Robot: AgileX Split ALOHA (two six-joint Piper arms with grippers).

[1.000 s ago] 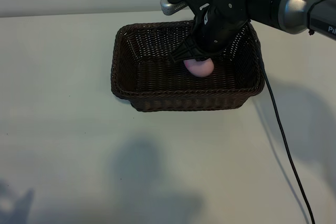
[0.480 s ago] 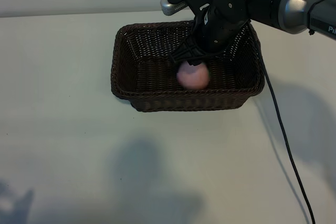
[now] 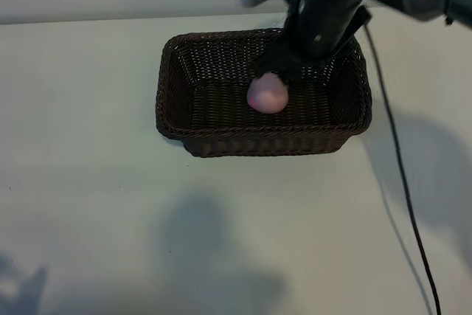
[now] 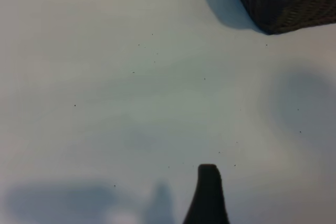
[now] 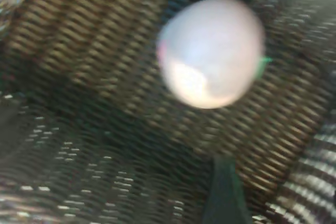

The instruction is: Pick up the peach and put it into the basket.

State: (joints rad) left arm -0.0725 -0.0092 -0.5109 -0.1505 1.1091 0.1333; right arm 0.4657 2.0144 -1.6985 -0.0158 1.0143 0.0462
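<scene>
One second back the right pincer (image 3: 284,71) pinched the peach (image 3: 267,94); now it stands spread and lifted, peach lying loose inside the basket (image 3: 173,108): task essentially done. Left pincer (image 4: 208,195) idles, spread, above the desk (image 3: 88,204).

Pale pink peach (image 3: 267,94); dark brown woven basket (image 3: 221,136).

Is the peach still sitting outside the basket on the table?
No, the peach lies inside the basket, below the right gripper.
</scene>
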